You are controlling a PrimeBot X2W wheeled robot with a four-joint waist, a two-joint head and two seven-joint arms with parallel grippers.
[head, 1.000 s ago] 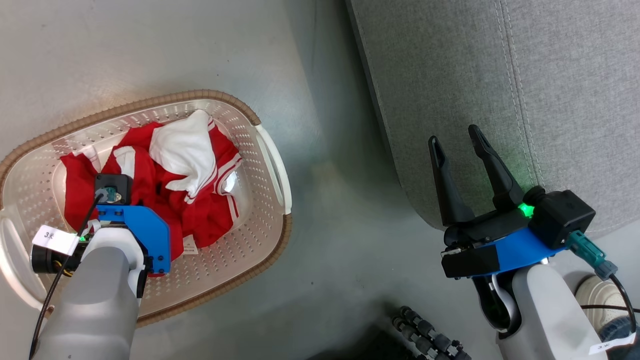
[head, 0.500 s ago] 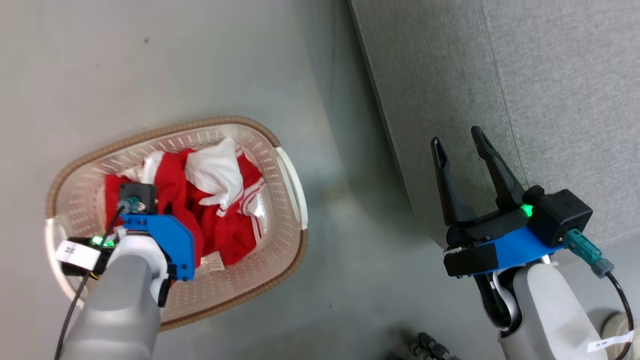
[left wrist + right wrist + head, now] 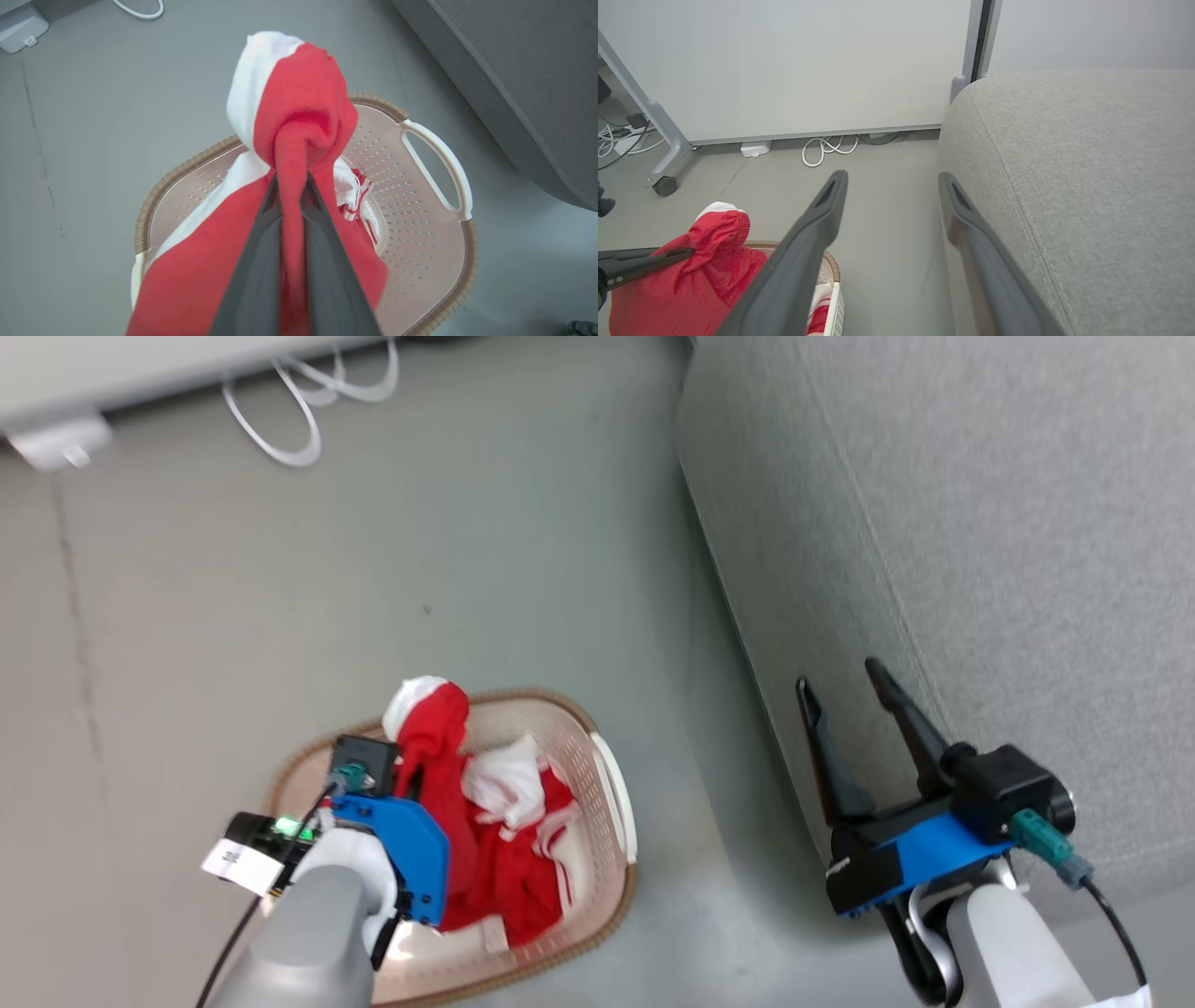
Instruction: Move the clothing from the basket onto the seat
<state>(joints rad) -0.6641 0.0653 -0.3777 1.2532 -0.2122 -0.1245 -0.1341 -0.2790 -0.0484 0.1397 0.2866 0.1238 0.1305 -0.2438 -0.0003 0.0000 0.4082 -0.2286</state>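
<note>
Raised above the basket now: red garment, pinched in our left gripper.
Our right gripper gapes beside the seat.

A smooth grey floor, marked by a faint seam on the left, runs to a pale white wall panel at the far side. Along its base lie a looped white cable and a small white box; far left, a grey metal leg ends in a dark caster.
</note>
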